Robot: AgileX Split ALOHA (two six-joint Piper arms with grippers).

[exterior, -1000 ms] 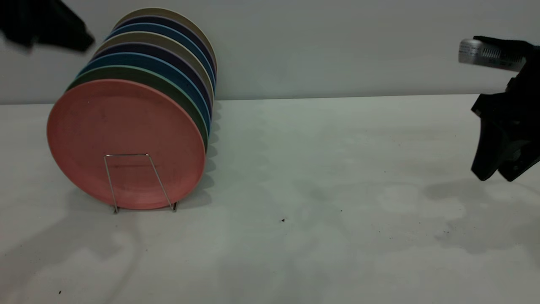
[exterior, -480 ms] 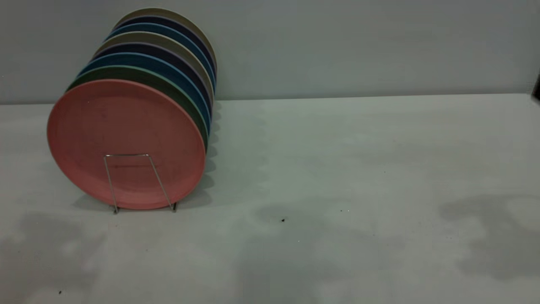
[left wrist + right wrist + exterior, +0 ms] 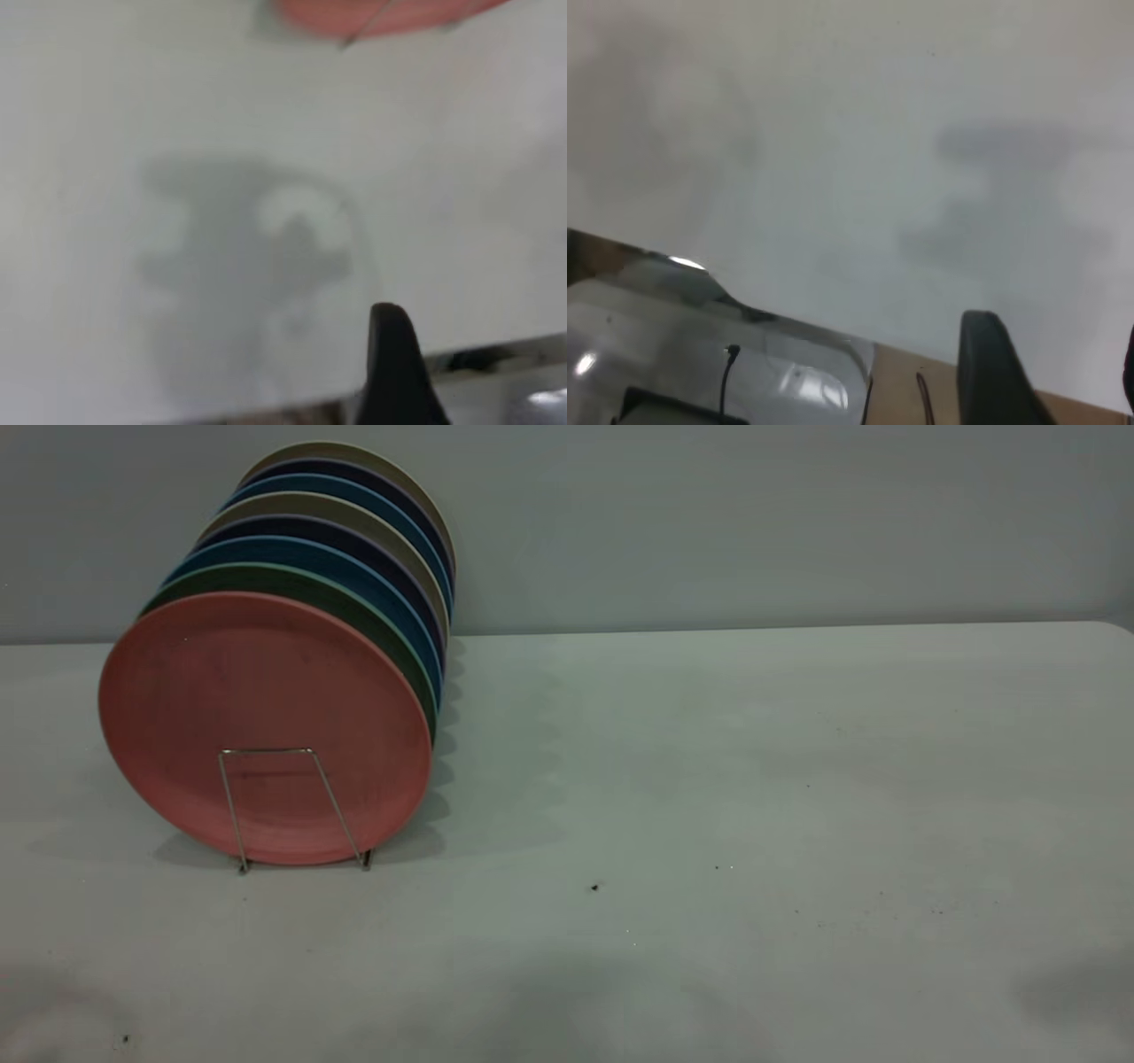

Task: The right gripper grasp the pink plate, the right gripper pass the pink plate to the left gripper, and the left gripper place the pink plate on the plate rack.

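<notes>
The pink plate stood upright at the front of the plate rack, at nine o'clock on the table; placement judged complete. Next move: none beyond parking. The left gripper was well apart from the plate, at its six o'clock. The right gripper was over the table edge. Finger spread: left wide open, right open, how far cannot tell.
</notes>
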